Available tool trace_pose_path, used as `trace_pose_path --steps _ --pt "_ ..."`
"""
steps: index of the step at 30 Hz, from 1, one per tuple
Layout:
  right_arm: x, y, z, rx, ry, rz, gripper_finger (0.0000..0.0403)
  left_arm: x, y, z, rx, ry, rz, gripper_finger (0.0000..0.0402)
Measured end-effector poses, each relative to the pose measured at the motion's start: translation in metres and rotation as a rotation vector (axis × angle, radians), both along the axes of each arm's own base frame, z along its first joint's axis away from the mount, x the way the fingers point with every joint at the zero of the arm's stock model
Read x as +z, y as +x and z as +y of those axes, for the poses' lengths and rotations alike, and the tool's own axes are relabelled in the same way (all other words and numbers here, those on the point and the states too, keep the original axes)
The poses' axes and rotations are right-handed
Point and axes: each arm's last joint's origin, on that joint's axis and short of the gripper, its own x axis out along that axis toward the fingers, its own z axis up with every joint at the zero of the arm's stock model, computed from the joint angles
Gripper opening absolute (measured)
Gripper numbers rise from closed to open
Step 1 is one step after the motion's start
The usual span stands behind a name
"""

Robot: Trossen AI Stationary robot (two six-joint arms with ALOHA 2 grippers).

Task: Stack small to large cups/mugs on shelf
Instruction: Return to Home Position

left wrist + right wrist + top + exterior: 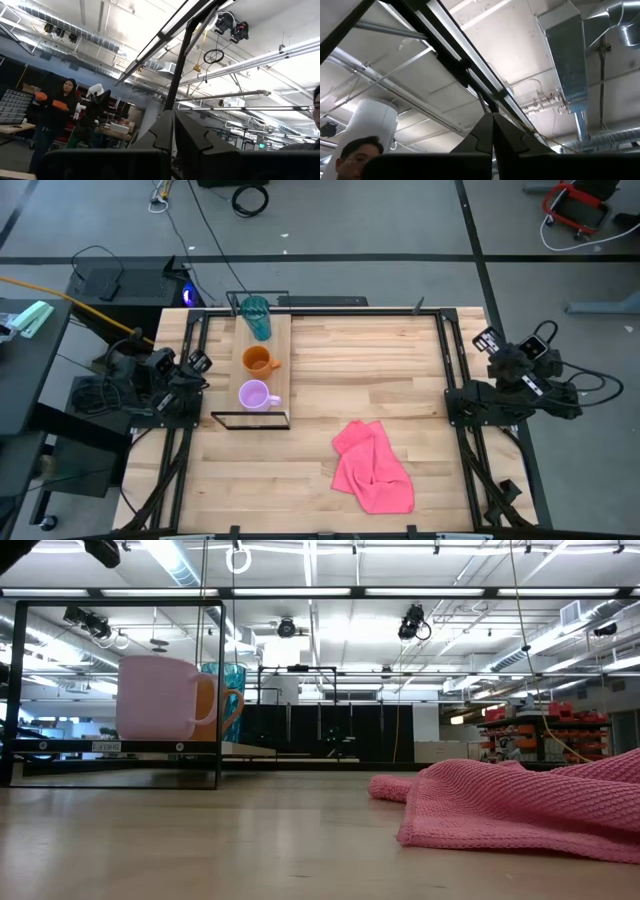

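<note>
Clock directions are read on the high view: 12 o'clock is the far edge, and the centre is mid-bench.

**1. Edges and open room.** I see bare wood on the bench [400, 370] across its middle and from 12 to 3 o'clock. Black frame rails [452, 350] run along the 9 and 3 o'clock edges.

**2. Tools.**
- The left arm [160, 385] is folded at the 9 o'clock edge. The left tool [173, 117] points up at the ceiling, fingers clenched together and grasping nothing.
- The right arm [510, 385] is folded at the 3 o'clock edge. The right tool [492, 120] also points at the ceiling, fingers pressed together and grasping nothing.

**3. Task items.**
- The shelf [282, 380] runs from 12 to 6 o'clock on the bench's 9–10 o'clock side. It is just beside the left arm and well apart from the right arm.
- Three vessels stand upright on the shelf in one row, near each other but apart:
  - the lilac mug [254, 395] at the 6 o'clock end;
  - the orange mug [258, 360] in the middle;
  - the teal tumbler [257, 315] at the 12 o'clock end.
- Both mug handles point toward 3 o'clock.
- Neither tool touches any vessel.

**4. Surroundings.**
- A crumpled pink cloth [372, 467] lies on the bench at 5 o'clock, between the shelf and the right arm and toward the near edge. It touches neither.
- The left wrist view shows a person [55, 120] standing in the room beyond.
</note>
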Motion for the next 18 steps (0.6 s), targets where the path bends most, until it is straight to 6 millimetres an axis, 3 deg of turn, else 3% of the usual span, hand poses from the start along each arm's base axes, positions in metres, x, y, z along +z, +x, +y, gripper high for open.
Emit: trace_pose_path --steps 15,18 --pt "-0.003 0.006 -0.002 -0.016 0.048 0.064 0.0013 0.002 -0.001 0.000 0.015 0.018 -0.029 0.0032" --pt "-0.014 0.012 -0.003 -0.009 0.061 0.077 0.0013 0.002 -0.001 0.000 0.016 0.020 -0.030 0.0027"
